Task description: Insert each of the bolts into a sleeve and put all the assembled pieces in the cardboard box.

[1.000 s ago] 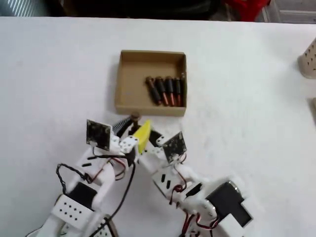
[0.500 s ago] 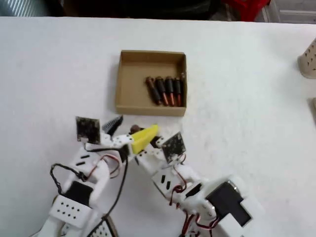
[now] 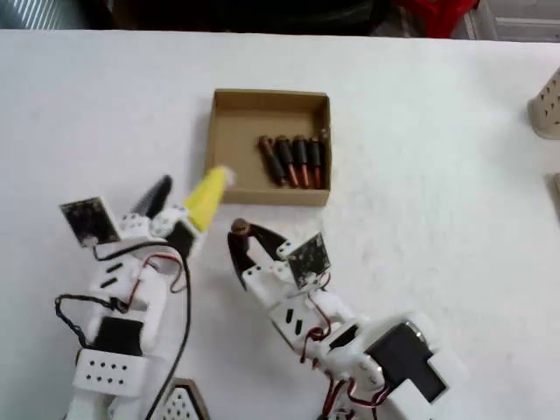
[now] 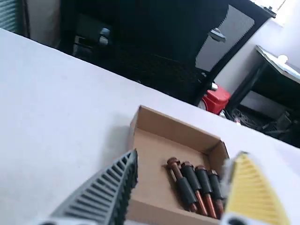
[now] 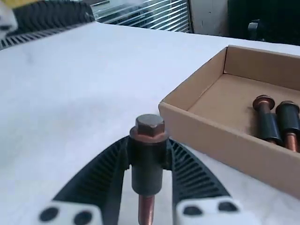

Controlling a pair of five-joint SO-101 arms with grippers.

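Now: one sleeved bolt in the right end effector, four in the box

On my high view the box (image 3: 234,144) sits mid-counter, nearer the far edge than the near one. Four assembled pieces (image 3: 296,162) lie side by side in its right half, heads toward the far edge and copper tips toward the near wall. The leftmost one is slanted against the rest. Each is a copper bolt in a black sleeve. The left wrist view shows the same four (image 4: 194,185) on the box floor (image 4: 152,157).

The right end effector (image 3: 241,238) is just on the near side of the box's near wall, apart from it. It is closed on a bolt (image 3: 239,228). From the right wrist view I see its two black ribbed fingers (image 5: 105,176) pressing either side of the sleeve (image 5: 146,171). The hex head of the bolt (image 5: 150,127) stands out past the fingertips, and a bit of copper shank shows below the sleeve, toward the wrist. The box wall (image 5: 220,136) is close beyond it, with two of the pieces (image 5: 267,119) visible inside.

The left end effector (image 3: 194,178) is wide open and holds nothing. It sits at the box's near-left corner, toward the counter's left edge. In the high view its yellow finger (image 3: 208,194) overlaps the box's left wall and its dark finger (image 3: 157,194) lies over the counter (image 3: 420,262). I cannot tell how high it is above the box. In the left wrist view, the dark finger (image 4: 110,187) and the yellow finger (image 4: 253,192) frame the box.
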